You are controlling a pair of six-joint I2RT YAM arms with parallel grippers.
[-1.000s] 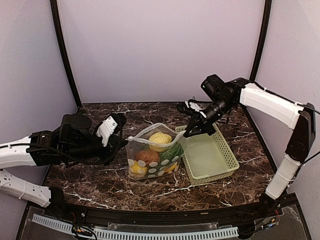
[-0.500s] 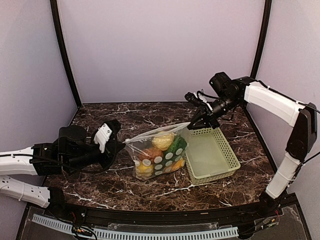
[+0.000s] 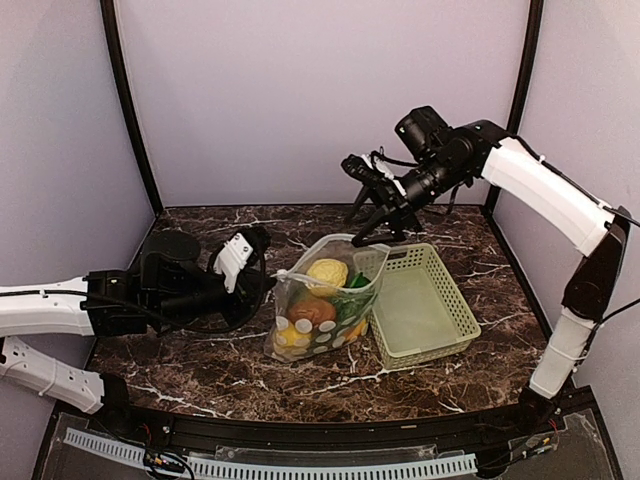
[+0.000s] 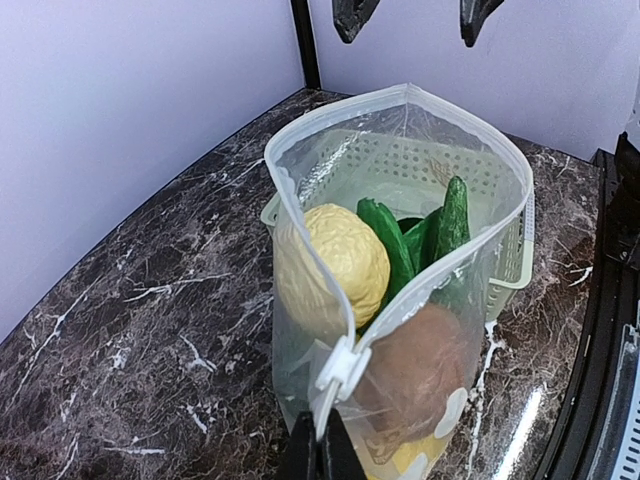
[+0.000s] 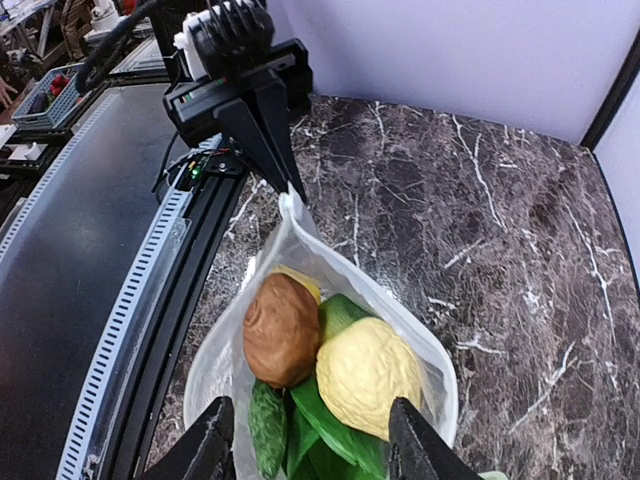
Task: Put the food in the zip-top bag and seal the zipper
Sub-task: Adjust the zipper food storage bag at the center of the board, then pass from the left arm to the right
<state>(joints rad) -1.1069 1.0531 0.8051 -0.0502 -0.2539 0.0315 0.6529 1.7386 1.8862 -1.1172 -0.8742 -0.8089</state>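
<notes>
Zip-top bag (image 3: 322,300) of food (image 3: 326,275), corner pinched by left gripper (image 4: 318,455), right gripper (image 4: 413,30) parted above, clear of it

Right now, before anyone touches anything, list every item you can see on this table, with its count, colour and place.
zip-top bag: one, clear with white dots, standing open mid-table
pale bumpy fruit: one, pale yellow, top of the bag
brown fruit: one, brown, inside the bag
green pieces: several, green, inside the bag, basket side
yellow pieces: count unclear, yellow, bottom of the bag
basket: one, light green, just right of the bag
table: one, dark marble, under everything
left gripper: one, black, shut on the bag's left mouth corner
right gripper: one, black, open above the bag
</notes>
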